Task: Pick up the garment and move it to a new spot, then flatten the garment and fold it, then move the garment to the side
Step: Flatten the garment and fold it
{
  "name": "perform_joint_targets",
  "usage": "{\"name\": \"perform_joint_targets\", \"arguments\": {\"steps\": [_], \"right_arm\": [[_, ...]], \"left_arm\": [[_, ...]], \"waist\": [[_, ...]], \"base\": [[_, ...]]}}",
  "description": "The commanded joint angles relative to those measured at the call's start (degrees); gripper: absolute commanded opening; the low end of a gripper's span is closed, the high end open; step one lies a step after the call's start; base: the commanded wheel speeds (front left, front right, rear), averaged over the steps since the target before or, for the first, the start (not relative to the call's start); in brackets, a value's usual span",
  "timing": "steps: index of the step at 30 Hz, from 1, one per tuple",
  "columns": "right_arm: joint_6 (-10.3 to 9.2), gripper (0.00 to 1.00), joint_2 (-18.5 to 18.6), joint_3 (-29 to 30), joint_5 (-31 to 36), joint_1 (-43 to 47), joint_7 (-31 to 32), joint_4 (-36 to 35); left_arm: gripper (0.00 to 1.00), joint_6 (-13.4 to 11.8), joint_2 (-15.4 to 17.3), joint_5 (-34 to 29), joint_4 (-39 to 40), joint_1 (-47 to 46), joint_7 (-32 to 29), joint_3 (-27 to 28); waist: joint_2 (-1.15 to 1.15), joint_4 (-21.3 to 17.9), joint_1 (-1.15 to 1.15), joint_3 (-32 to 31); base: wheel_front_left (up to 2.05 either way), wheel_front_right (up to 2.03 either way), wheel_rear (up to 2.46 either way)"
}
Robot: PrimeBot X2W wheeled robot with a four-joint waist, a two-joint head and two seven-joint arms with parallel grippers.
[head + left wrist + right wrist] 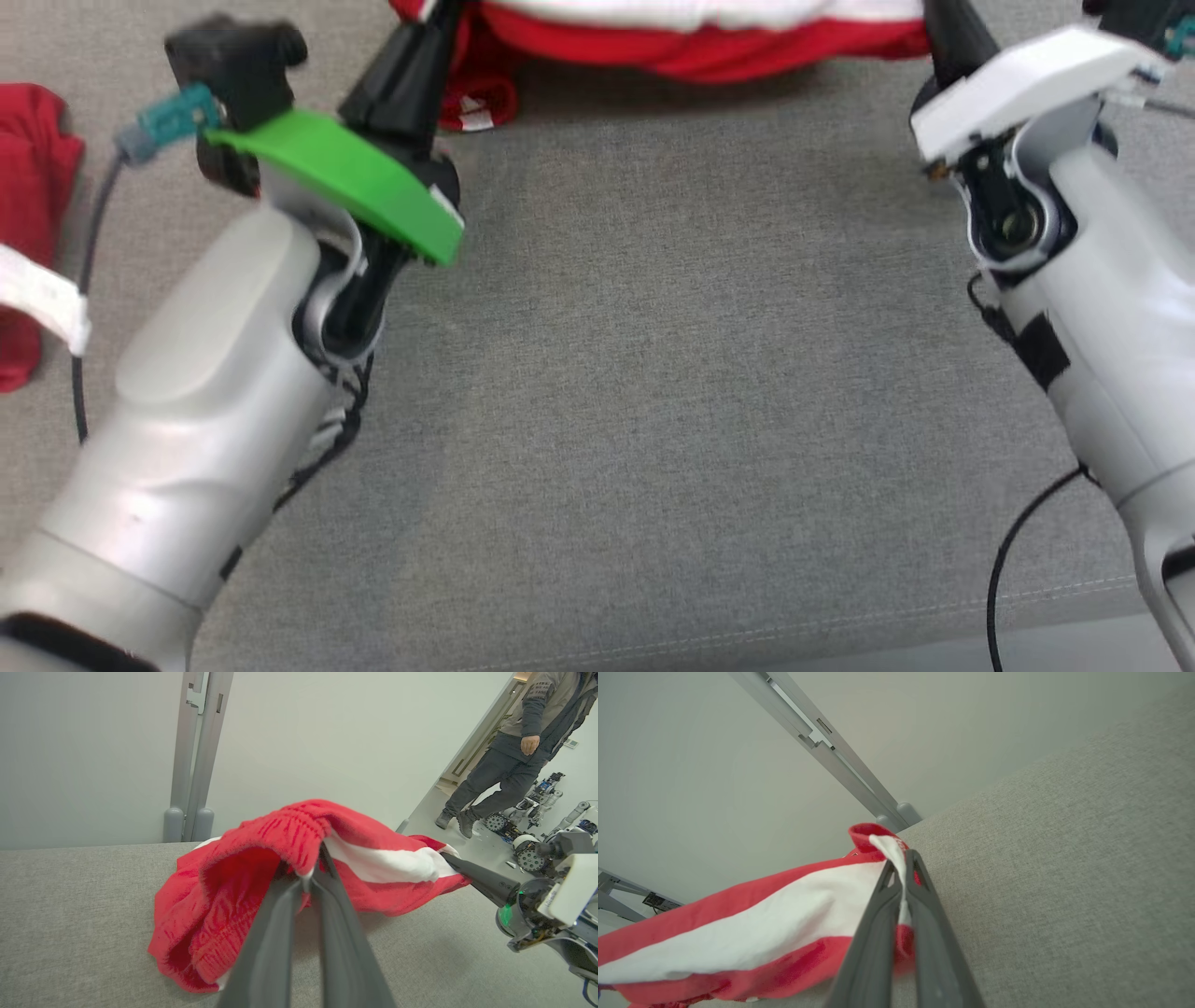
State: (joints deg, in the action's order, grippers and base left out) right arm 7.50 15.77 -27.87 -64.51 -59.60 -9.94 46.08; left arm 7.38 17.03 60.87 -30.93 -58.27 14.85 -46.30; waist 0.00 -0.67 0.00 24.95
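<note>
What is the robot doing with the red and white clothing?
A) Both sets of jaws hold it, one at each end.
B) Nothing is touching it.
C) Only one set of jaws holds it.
A: in the left wrist view the left jaws are shut on the ribbed edge of the garment, and the right jaws pinch its far end.
</note>
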Motion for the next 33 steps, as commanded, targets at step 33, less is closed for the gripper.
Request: {"name": "perform_joint_targets", "arguments": {"steps": [33], "right_arm": [[-0.02, 0.0, 8.83, -2.53, -6.07, 52.26, -4.6, -28.2]], "left_arm": [[0.0, -3.28, 1.35, -13.43, 12.52, 45.74, -0.02, 2.05]], "waist": [[0.0, 2.98, 0.0, -17.29]], "base": [[0.0, 0.0, 0.0]]}}
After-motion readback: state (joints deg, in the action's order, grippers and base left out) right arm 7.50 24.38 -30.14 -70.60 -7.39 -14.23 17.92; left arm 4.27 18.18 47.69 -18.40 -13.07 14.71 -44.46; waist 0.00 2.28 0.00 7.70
